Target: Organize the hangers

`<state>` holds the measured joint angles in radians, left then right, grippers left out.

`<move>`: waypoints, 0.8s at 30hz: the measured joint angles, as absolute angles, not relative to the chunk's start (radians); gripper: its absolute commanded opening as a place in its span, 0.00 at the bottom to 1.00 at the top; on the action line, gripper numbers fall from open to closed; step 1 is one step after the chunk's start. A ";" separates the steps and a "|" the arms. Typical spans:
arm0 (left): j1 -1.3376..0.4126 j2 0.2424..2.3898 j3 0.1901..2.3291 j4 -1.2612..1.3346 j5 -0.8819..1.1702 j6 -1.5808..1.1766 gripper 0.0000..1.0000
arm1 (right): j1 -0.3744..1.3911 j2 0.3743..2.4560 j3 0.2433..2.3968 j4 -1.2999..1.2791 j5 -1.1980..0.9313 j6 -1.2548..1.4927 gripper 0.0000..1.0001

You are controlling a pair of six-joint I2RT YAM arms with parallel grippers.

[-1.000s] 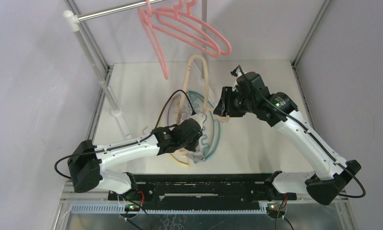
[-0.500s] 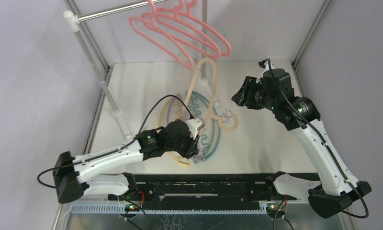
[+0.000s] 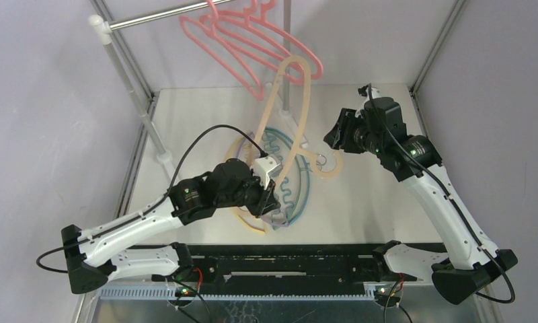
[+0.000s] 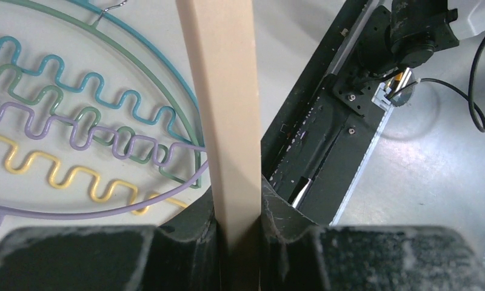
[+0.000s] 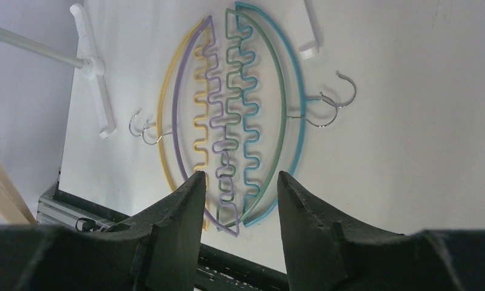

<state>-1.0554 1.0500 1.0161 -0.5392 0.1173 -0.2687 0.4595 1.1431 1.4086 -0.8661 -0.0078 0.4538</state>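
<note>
My left gripper (image 3: 267, 195) is shut on a tan hanger (image 3: 290, 114), which slants up from the table toward the rack, its hook (image 3: 325, 168) hanging to the right. In the left wrist view the tan bar (image 4: 219, 91) is pinched between the jaws of the gripper (image 4: 237, 212). Pink hangers (image 3: 253, 44) hang on the silver rail (image 3: 159, 17). Yellow (image 5: 162, 121), lavender (image 5: 178, 115), green (image 5: 280, 103) and teal (image 5: 297, 103) wavy hangers lie flat on the table. My right gripper (image 3: 333, 134) hovers open and empty right of the tan hanger; in its own view the gripper (image 5: 240, 182) is above the wavy ones.
The rack's white post (image 3: 128, 87) and foot (image 3: 164, 158) stand at the left, and a second upright (image 3: 286, 67) rises behind the tan hanger. A black frame (image 3: 286, 259) runs along the near table edge. Metal corner posts and walls close in both sides.
My left arm has lifted the tan hanger's top higher toward the rail. My right gripper has drawn back to the right, away from the hanger's hook. The pink hangers have swung.
</note>
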 measured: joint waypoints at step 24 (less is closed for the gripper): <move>-0.820 0.781 0.873 -0.438 -0.002 -0.375 0.00 | 0.459 1.178 1.409 -0.854 -0.001 0.428 0.53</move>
<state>-0.8204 0.7815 0.8730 -0.4381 -0.0025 -0.3748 0.4595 1.1778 1.4086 -0.8539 -0.0013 0.4282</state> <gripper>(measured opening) 0.241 0.534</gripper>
